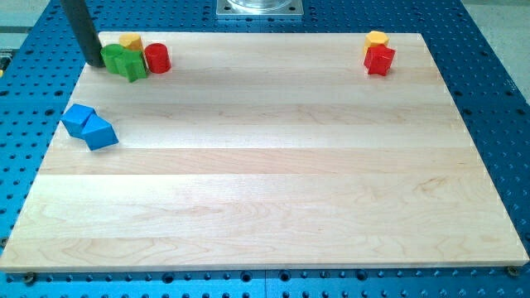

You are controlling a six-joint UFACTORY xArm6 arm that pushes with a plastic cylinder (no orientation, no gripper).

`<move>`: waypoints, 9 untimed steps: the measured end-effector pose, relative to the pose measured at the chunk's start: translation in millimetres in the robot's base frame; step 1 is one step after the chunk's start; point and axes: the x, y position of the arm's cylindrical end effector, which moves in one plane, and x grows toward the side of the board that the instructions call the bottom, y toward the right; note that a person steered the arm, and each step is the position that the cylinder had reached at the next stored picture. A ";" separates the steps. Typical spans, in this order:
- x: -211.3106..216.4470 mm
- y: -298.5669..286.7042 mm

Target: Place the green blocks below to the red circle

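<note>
My tip (93, 62), a bare rod gripping nothing, touches the green blocks (124, 61) on their far side from the red circle (157, 58). Light, rigid, probably slippery: push their upper faces.

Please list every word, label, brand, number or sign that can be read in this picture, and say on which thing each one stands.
None: no readable text, number or sign shows anywhere.
The board, the green blocks, the red circle, the other blocks and the rod ending in my tip are all plain.
</note>
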 end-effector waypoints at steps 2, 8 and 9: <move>0.8 24.4; 75.2 82.0; 83.0 96.4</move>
